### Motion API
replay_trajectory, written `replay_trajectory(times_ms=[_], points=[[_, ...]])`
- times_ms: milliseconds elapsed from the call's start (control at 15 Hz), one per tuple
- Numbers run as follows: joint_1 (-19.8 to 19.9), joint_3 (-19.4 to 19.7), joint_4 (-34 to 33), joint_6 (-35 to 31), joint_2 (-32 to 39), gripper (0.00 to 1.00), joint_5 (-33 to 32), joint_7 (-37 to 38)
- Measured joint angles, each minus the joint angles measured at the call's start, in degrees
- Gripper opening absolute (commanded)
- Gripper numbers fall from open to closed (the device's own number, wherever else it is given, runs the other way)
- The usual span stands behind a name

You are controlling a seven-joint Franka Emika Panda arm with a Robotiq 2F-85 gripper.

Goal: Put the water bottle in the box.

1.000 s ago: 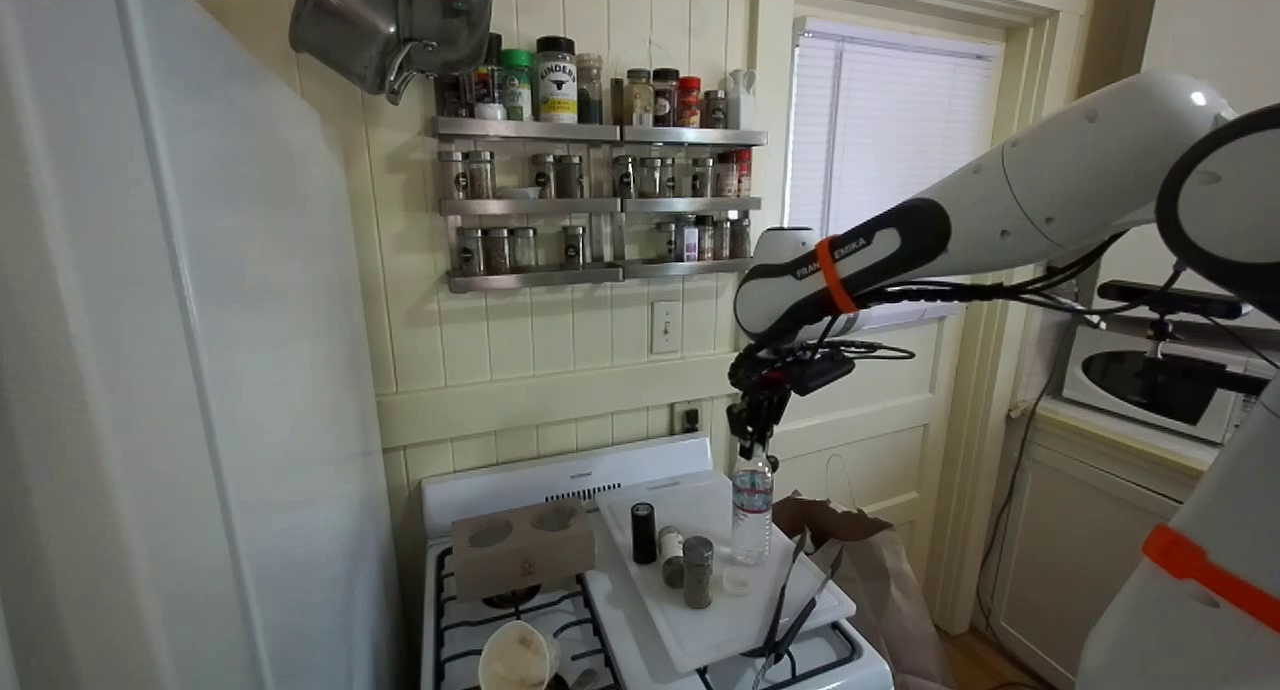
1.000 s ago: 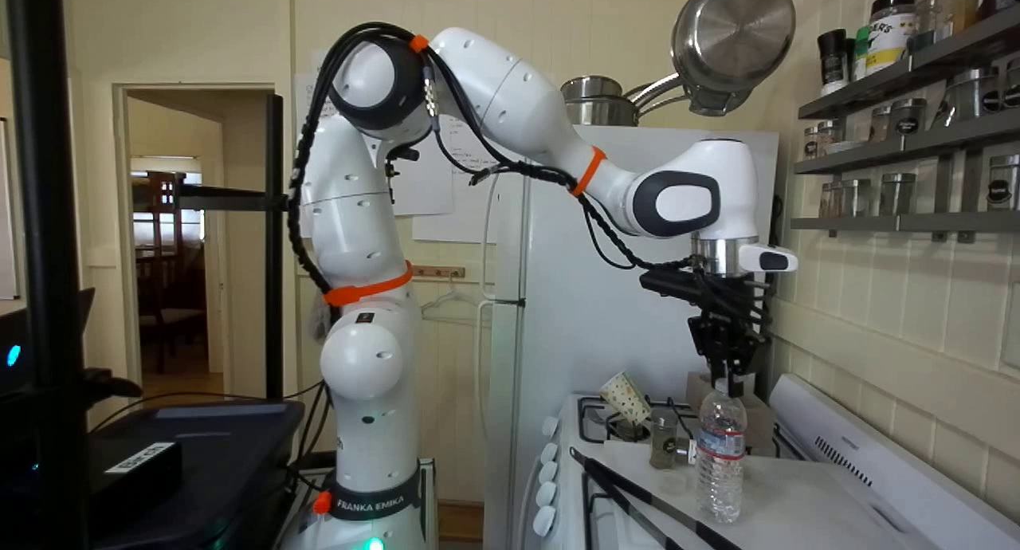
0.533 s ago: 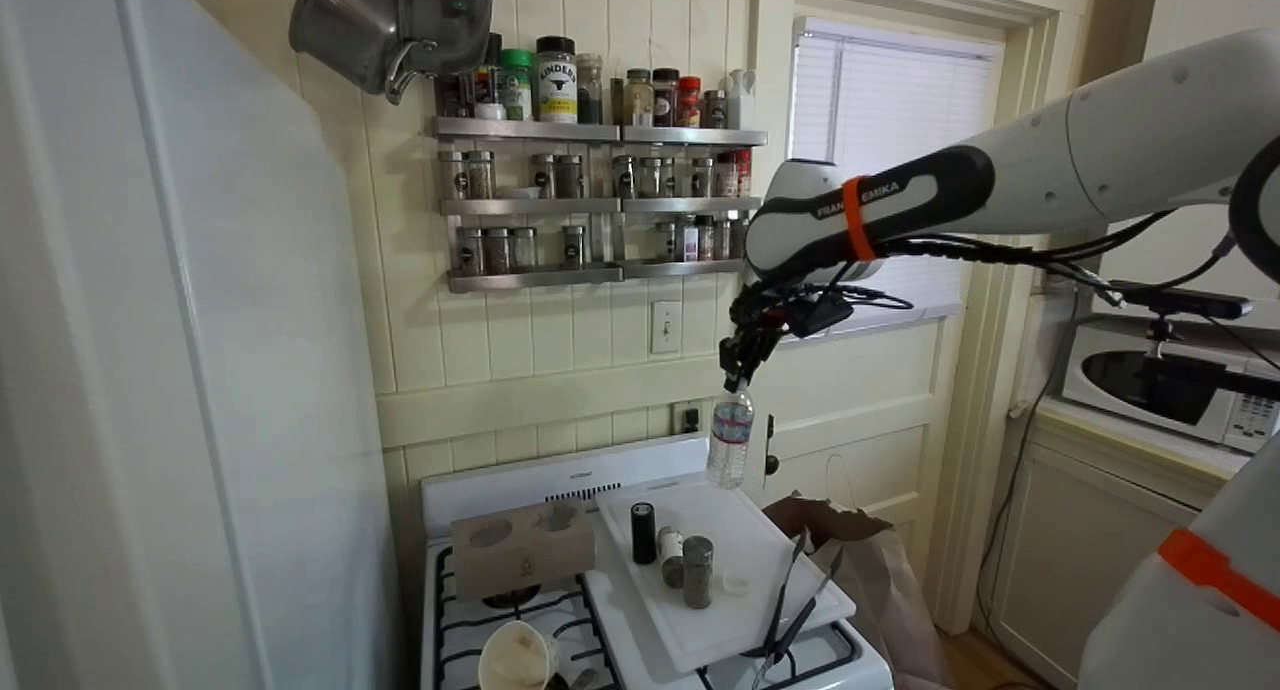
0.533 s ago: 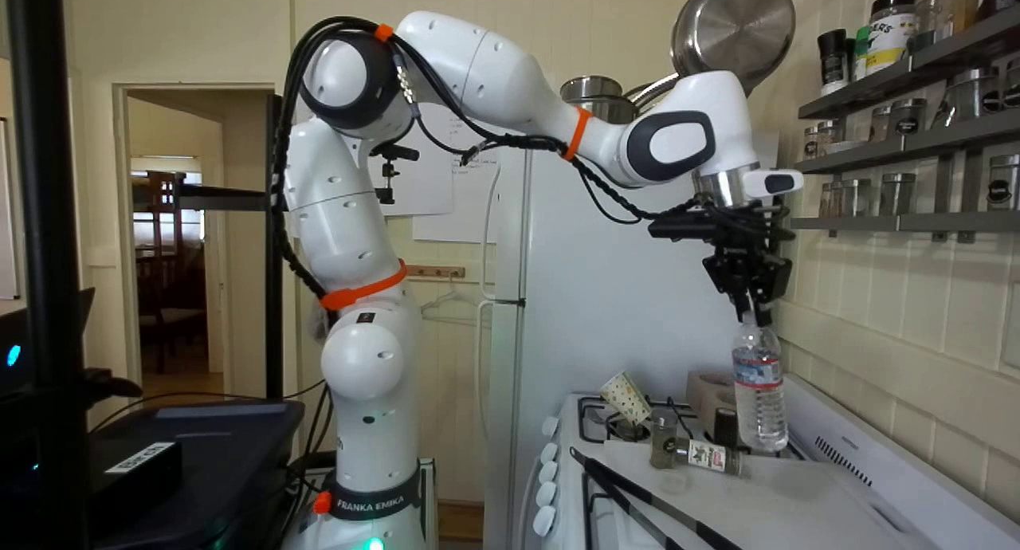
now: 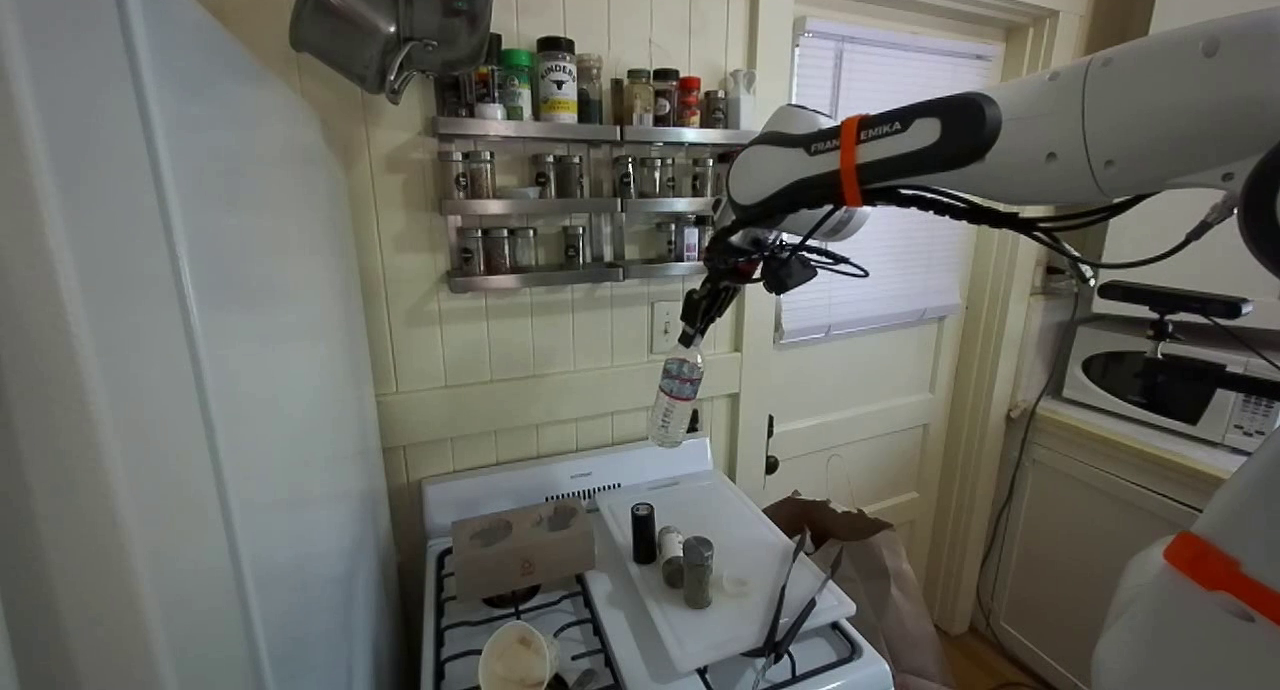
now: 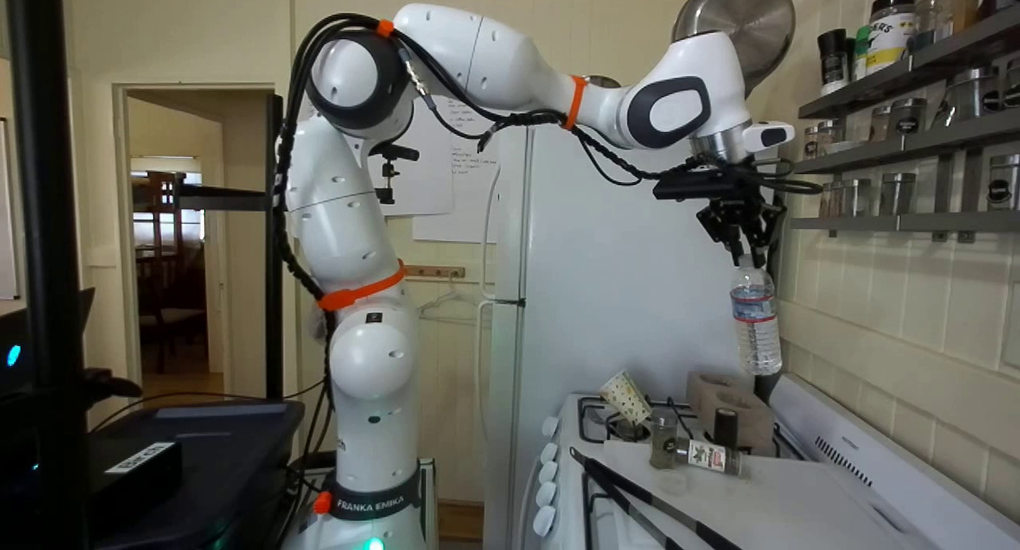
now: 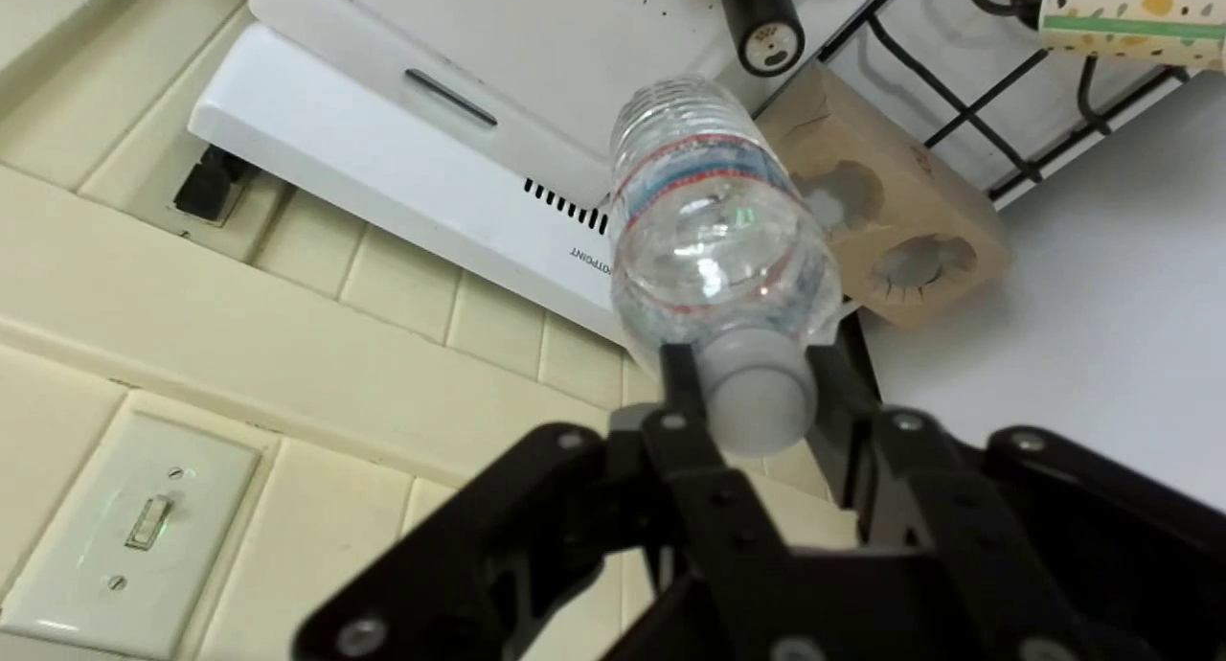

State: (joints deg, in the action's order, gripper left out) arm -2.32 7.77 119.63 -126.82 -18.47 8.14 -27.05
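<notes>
Cream panelled walls [image 5: 565, 345] frame this kitchen corner, with a white stove [image 5: 610, 592] against them and a pale fridge [image 5: 250, 390] near it. From where I stand, the claw [image 7: 752, 378] is clenched on the capped neck of the water bottle [image 6: 755, 327], its dark fingers [image 7: 682, 378] on either side of the whitish cap [image 7: 761, 402]. It holds the bottle tilted in the air above the stove, base lowest, apart from everything below. Lower down, a brown cardboard box [image 5: 525, 570] with two round holes in its top sits on the stove, just beside a white board [image 5: 715, 525]. On that board I make out a black container [image 5: 644, 533] standing, a jar [image 5: 671, 557] on its side and a grey spice jar [image 5: 698, 572] upright, with tongs [image 5: 779, 615] at the edge. A speckled cup [image 6: 625, 397] tilts on the burner grate [image 7: 969, 113]. Farther off, a paper bag [image 5: 892, 605] stands by the door [image 5: 850, 450], and small jars [image 5: 498, 251] line the wall shelves [image 5: 530, 207].
</notes>
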Motion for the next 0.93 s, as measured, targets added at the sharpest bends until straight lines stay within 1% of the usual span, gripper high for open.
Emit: replay_trajectory(times_ms=[200, 333, 533, 800, 867, 933], points=[[0.1, 0.1, 0.0, -0.1, 0.4, 0.08, -0.2, -0.2], [-0.2, -0.5, -1.4, -1.0, 1.7, 0.08, -0.2, -1.0], [-2.4, -2.2, -7.3, -2.0, 6.5, 0.08, 0.0, -4.2], [-5.0, -6.0, -18.0, -1.7, 15.3, 0.08, 1.7, -10.8], [-5.1, -7.0, -20.3, -1.3, 17.1, 0.32, 2.4, -12.4], [-5.1, -7.8, -22.1, -0.9, 18.7, 0.32, 3.3, -13.7]])
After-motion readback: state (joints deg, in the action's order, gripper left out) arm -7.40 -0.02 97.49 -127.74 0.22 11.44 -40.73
